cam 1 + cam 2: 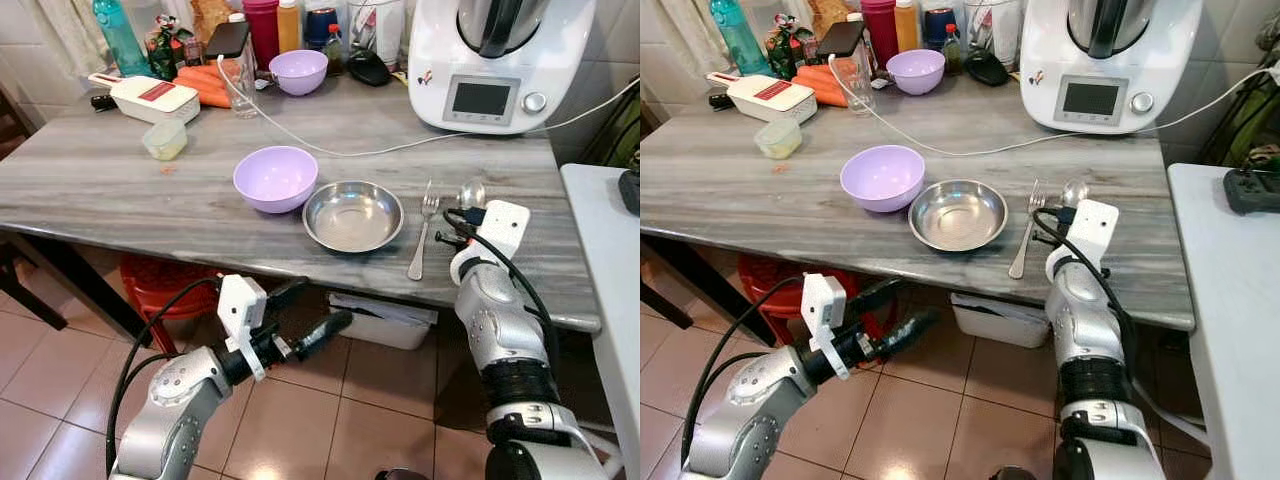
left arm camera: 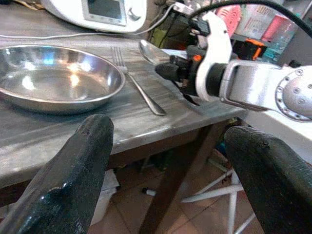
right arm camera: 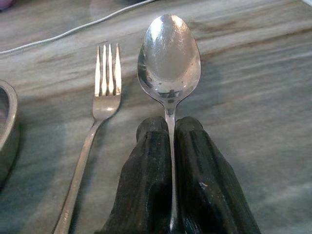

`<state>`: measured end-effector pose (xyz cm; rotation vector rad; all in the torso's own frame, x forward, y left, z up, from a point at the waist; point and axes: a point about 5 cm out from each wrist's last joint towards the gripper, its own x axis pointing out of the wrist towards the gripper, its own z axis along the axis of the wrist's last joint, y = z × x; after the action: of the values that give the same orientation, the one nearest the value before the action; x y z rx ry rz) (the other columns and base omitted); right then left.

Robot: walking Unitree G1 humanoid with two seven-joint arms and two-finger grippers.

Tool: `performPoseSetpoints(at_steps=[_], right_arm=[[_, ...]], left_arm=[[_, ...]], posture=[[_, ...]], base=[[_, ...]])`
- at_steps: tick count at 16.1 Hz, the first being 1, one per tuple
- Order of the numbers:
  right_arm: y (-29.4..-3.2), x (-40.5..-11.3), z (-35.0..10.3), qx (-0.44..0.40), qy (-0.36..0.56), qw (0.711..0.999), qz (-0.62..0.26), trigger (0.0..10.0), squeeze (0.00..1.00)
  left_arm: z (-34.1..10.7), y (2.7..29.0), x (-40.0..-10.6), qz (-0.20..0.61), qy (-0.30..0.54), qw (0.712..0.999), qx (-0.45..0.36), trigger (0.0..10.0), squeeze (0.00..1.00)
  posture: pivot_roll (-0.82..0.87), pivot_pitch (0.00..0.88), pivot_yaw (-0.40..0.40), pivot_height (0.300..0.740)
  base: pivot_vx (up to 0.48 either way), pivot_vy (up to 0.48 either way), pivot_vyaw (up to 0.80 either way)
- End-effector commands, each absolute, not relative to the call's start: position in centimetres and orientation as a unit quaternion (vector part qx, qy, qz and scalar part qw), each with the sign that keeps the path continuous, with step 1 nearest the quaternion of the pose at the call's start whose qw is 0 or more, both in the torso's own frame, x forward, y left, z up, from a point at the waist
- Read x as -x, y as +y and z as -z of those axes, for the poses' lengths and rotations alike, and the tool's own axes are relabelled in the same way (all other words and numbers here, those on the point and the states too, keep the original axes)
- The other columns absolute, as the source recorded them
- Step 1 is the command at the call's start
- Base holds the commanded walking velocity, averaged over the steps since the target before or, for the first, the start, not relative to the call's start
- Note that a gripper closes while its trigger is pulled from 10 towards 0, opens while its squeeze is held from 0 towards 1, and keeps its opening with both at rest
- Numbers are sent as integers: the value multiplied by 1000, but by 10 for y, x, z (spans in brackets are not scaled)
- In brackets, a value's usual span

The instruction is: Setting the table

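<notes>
Pinching a spoon by its handle, the right gripper has its jaws pressed together on the thin stem, bowl of the spoon sticking out past the fingertips. Spoon sits low over the grey marble-look desk, near its front right part, just beside a fork that lies flat on the desk, tines pointing toward the back. Whether the spoon touches the desk surface — cannot tell. Fork lies between spoon and a steel bowl, close to the bowl's rim but apart from it. A lilac bowl sits just left of the steel one, nearly touching it.

Left gripper hangs in front of the desk's front edge, over the tiled floor, jaws spread wide, holding nothing; left wrist view looks between its fingers at the steel bowl, fork and right arm.

Farther back: a white kitchen machine at the rear right, a white cable running across the desk; a second lilac bowl at the rear; a white flat container with red label, a small clear tub, carrots, bottles and jars along the wall. Red stool under the desk. White surface at the right edge.
</notes>
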<state>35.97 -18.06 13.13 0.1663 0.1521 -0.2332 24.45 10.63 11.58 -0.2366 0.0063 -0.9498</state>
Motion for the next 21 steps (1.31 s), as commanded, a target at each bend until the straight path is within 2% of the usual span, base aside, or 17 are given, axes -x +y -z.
performPoseSetpoints(at_steps=[1,9,10,11,21], right_arm=[[-179,-363,-135,-89,71,987,111,10000,0],[-177,-367,-127,-92,85,987,101,10000,0],[-177,-367,-126,-92,86,987,100,10000,533],[-177,-367,-126,-93,86,987,99,10000,1000],[-178,-365,-128,-96,71,988,101,10000,1000]], left_arm=[[-120,107,-244,464,1,880,104,10000,0],[-121,103,-242,463,4,880,109,10000,0],[-120,103,-242,464,7,879,111,10000,0],[-120,103,-241,468,9,877,110,10000,0],[-120,102,-241,468,12,877,110,10000,0]], posture=[[-96,122,77,740],[-94,123,76,740],[-94,123,76,740],[-94,123,76,740],[-90,122,74,740]], base=[[0,0,0],[0,0,0],[0,0,0],[0,0,0],[0,0,0]])
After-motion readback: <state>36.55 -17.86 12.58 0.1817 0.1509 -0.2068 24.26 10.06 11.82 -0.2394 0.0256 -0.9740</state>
